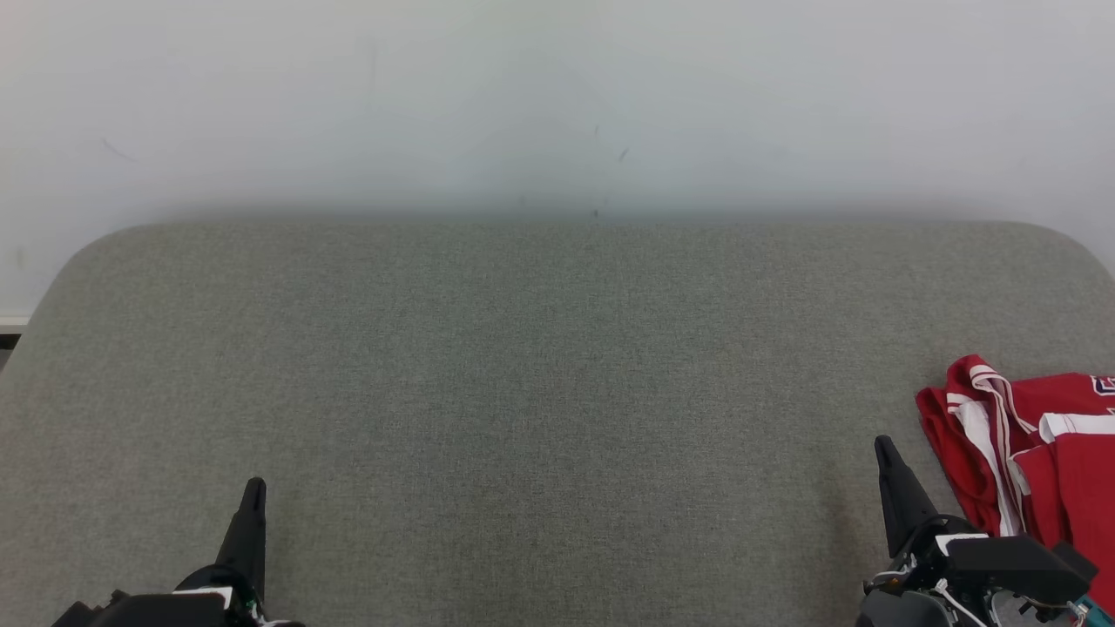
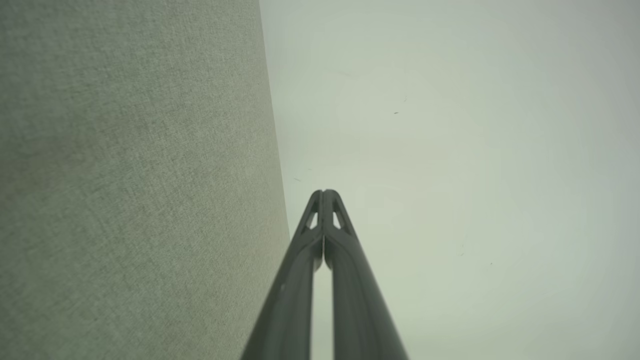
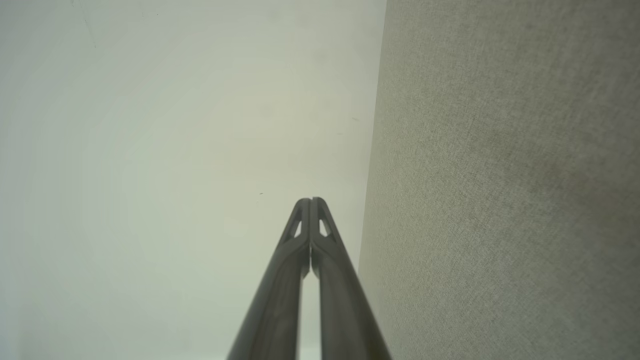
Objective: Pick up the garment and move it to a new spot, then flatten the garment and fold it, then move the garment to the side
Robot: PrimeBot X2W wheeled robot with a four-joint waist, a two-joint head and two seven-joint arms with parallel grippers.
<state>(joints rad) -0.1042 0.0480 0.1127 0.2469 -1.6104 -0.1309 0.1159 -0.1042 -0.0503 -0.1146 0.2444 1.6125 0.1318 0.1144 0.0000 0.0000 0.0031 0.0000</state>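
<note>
Lying on the grey table (image 1: 523,392) at lower right, the red garment (image 1: 1050,457) is seen beside the right gripper (image 1: 883,443). Jaws are held together on it and on the left gripper (image 1: 254,485).

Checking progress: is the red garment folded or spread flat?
Not spread: the red garment lies in overlapping layers on the grey surface, far right. The frame cuts it off; neatness, cannot tell.

The red jersey (image 1: 1058,453), trimmed with white stripes and bands, lies in flat overlapping folds at the near right of the grey surface (image 1: 557,392). The picture's right edge cuts part of it off.
</note>
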